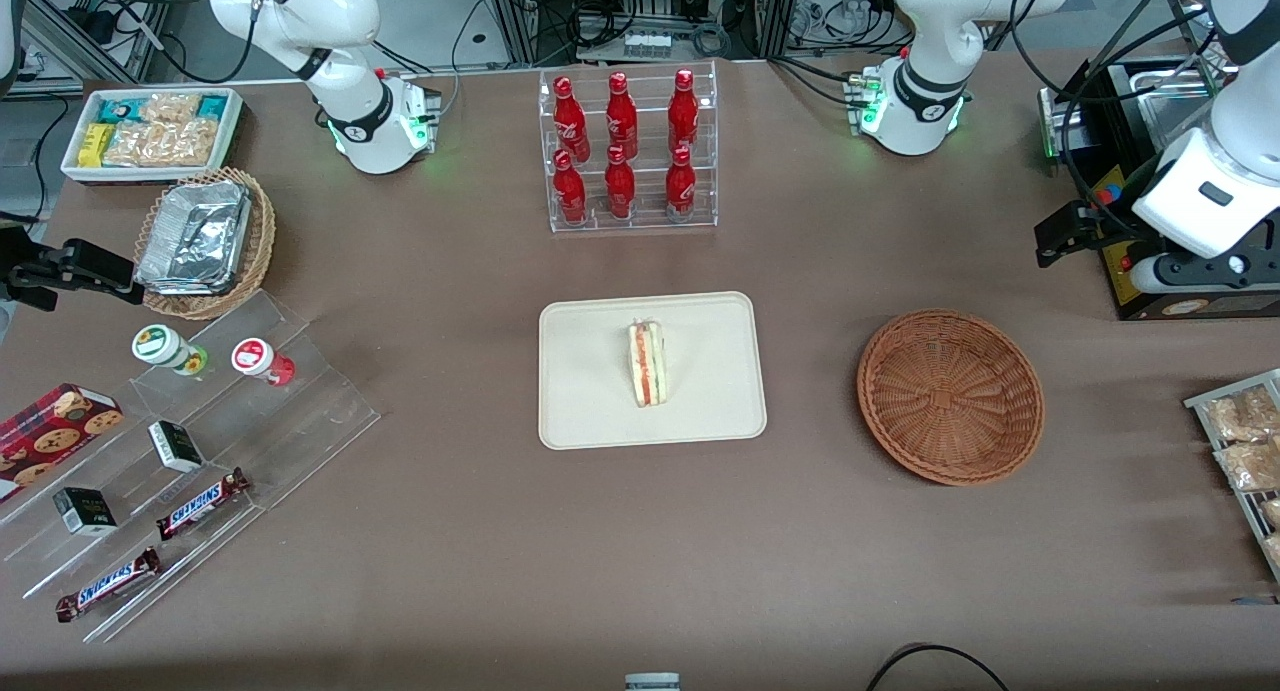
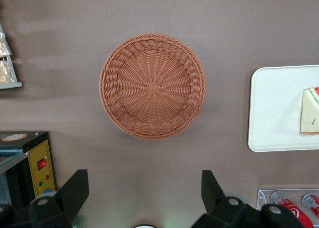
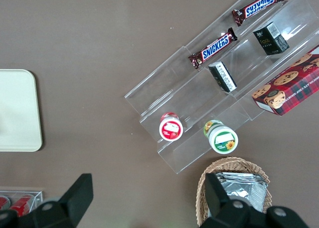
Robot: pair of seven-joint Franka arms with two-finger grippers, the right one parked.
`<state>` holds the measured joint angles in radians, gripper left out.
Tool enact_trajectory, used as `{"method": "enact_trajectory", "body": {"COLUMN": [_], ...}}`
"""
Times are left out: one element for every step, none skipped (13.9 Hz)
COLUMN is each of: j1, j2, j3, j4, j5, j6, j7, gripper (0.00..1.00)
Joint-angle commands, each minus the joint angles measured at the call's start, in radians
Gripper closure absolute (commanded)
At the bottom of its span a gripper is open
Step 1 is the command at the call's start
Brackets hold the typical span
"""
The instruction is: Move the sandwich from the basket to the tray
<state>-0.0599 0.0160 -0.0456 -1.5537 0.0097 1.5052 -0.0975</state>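
The sandwich [image 1: 647,363] stands on its edge in the middle of the cream tray [image 1: 590,391], its red and green filling layers showing. Nothing lies in the round reddish-brown basket [image 1: 950,396], which sits beside the tray toward the working arm's end of the table. My gripper [image 1: 1062,239] hangs high above the table, farther from the front camera than the basket, open and holding nothing. The left wrist view looks down on the basket [image 2: 152,86], the tray [image 2: 274,108] and one end of the sandwich [image 2: 310,113], with the gripper [image 2: 144,180] spread wide over bare tabletop.
A clear rack of red bottles [image 1: 628,151] stands farther from the front camera than the tray. A black machine [image 1: 1130,171] sits under my wrist. A wire rack of snack packets [image 1: 1245,441] lies at the working arm's end. Acrylic steps with snacks [image 1: 200,451] lie toward the parked arm's end.
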Motion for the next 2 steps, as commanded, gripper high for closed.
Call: {"method": "enact_trajectory", "body": {"j1": [0.020, 0.019], "j2": [0.018, 0.018], "j3": [-0.011, -0.010], "j4": [0.035, 0.035], "j5": [-0.007, -0.007], "j6": [-0.029, -0.034], "j7": [0.030, 0.029], "gripper": [0.00, 0.00]}}
